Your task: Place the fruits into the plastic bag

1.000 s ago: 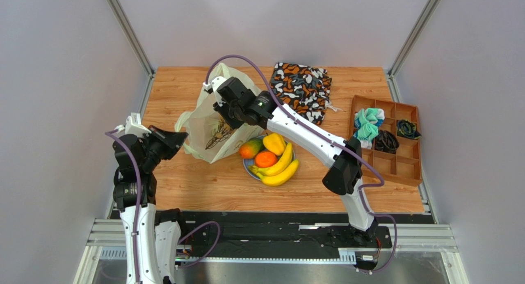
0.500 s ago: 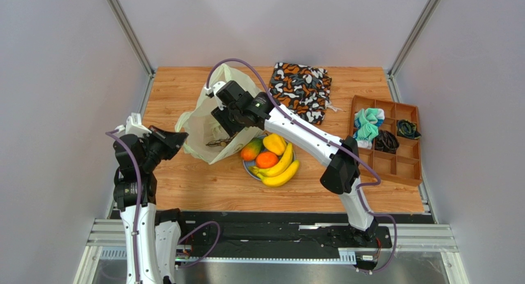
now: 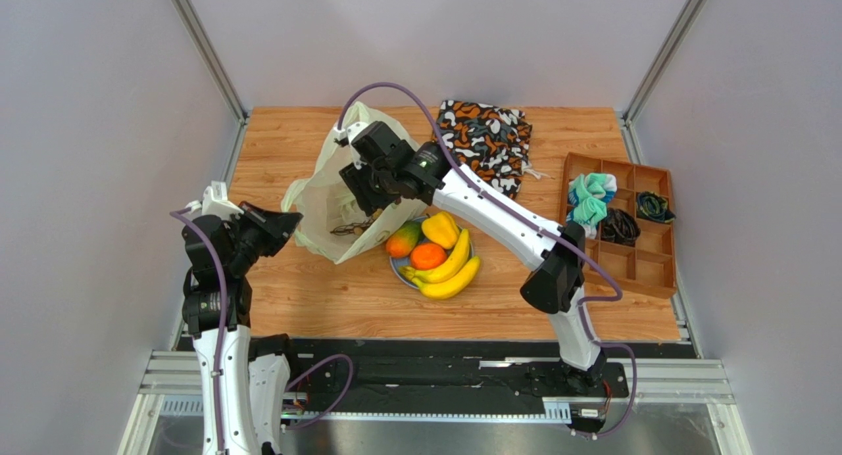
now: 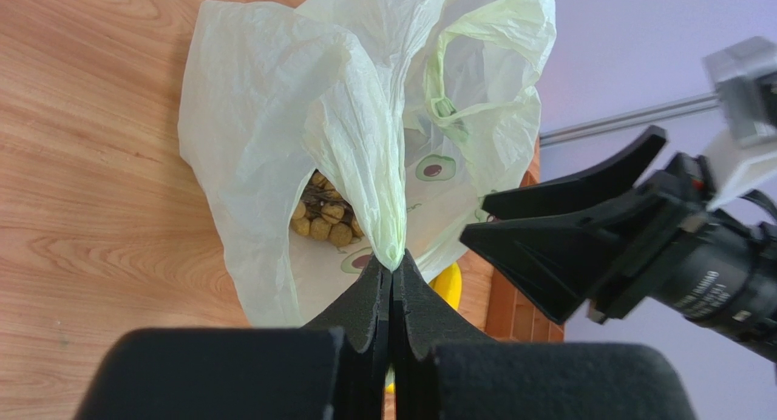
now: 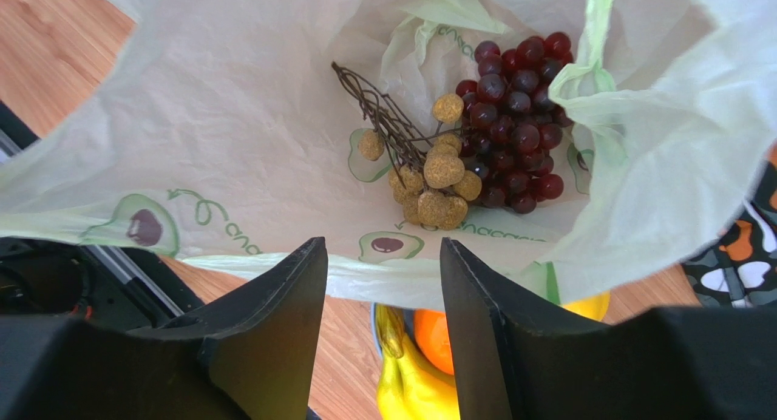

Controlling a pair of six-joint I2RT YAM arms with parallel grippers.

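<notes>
Top external view: the plastic bag (image 3: 331,194), thin, crinkly, translucent pale yellow-green film, sits on the wood table (image 3: 296,297) at 10 o'clock from the round blue plate (image 3: 396,268). Its long axis runs roughly 1 to 7 o'clock, mouth facing up. One left gripper (image 4: 390,288) is clenched on a fold of the bag's rim. One right gripper (image 5: 383,256) is spread apart, holding nothing, above the open mouth. Inside the bag are two bunches: glossy dark purple grapes (image 5: 512,120) and rough tan grapes (image 5: 440,179) on dry twiggy stems. On the plate are two curved yellow bananas (image 3: 452,268), lying 2 to 8 o'clock, one round orange (image 3: 427,255), one red-green mango (image 3: 400,239) and one small yellow fruit (image 3: 441,228).
</notes>
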